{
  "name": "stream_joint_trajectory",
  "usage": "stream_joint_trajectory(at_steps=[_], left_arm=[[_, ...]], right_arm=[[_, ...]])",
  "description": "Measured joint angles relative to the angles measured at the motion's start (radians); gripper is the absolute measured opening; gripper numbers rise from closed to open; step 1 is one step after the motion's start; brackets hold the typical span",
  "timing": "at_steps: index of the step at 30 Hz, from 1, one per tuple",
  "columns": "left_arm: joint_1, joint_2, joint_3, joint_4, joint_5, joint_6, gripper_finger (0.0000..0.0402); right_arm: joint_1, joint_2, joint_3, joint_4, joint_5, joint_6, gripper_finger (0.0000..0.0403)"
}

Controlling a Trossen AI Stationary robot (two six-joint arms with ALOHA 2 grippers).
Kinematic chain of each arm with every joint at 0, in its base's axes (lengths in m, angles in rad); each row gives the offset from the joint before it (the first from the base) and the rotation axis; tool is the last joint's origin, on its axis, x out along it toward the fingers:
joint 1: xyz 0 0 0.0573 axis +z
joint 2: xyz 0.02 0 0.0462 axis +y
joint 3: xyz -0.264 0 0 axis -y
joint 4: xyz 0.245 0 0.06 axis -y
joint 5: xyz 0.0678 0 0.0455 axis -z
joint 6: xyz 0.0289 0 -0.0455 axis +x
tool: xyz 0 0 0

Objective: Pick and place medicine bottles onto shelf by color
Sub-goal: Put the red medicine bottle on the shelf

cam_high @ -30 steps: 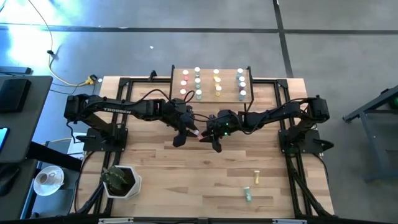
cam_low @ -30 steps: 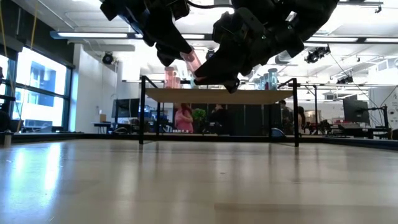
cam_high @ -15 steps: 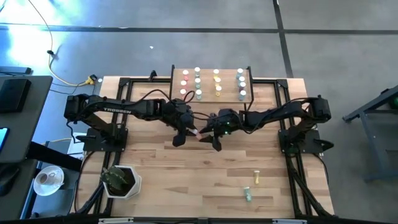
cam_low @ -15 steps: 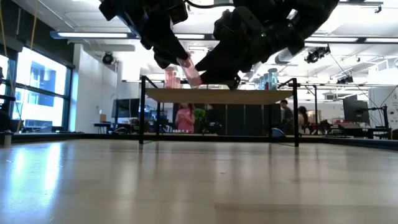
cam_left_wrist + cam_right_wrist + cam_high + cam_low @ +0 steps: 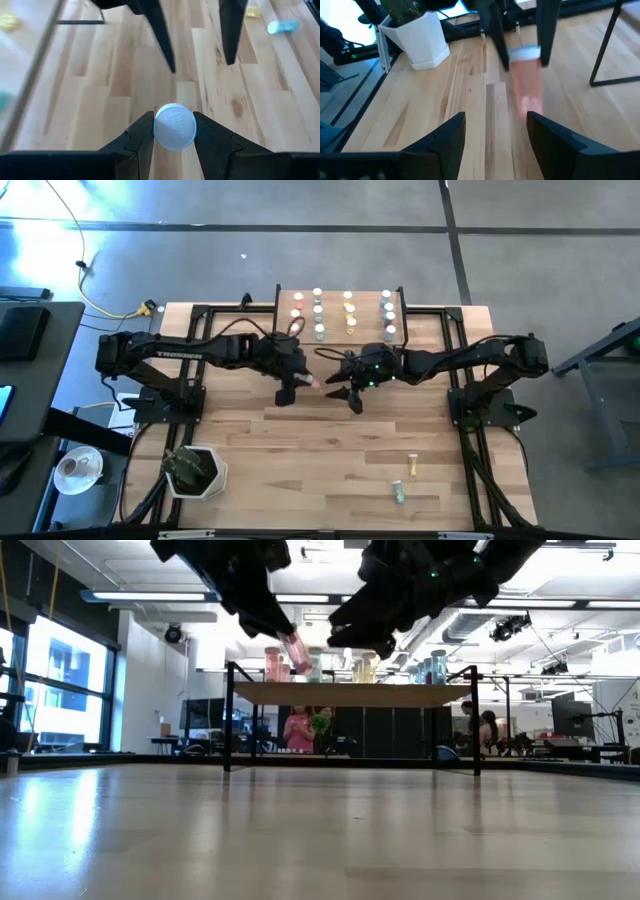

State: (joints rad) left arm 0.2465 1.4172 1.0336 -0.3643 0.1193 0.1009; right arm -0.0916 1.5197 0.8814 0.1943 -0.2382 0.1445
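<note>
Left gripper [image 5: 174, 131] clamps pink bottle [image 5: 297, 650]; left wrist shows only its white cap. Right gripper [image 5: 496, 131] spread, empty, frame centre overhead.

1. Both arms run off the low view's top edge; only their lower parts show.
2. The pink bottle [image 5: 526, 82] is blurred in the right wrist view.
3. The left wrist view shows only its white cap [image 5: 174, 126]; its body is hidden.
</note>
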Motion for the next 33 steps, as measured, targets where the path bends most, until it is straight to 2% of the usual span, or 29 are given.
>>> stream_joint_trajectory(at_steps=[11, 19, 25, 33], left_arm=[[0.072, -0.126, 0.000, -0.034, -0.016, 0.012, 0.0115], [0.144, -0.221, 0.000, -0.036, -0.073, 0.069, 0.0115], [0.224, -0.277, 0.004, -0.038, -0.159, 0.119, 0.0115], [0.358, -0.261, 0.141, -0.103, -0.169, 0.175, 0.0115]], right_arm=[[-0.031, -0.123, 0.000, -0.058, 0.001, -0.050, 0.0201], [-0.033, -0.176, 0.000, -0.103, 0.044, -0.079, 0.0201], [-0.039, -0.200, 0.000, -0.105, 0.081, -0.098, 0.0201], [-0.061, -0.217, 0.000, -0.107, 0.088, -0.091, 0.0201]])
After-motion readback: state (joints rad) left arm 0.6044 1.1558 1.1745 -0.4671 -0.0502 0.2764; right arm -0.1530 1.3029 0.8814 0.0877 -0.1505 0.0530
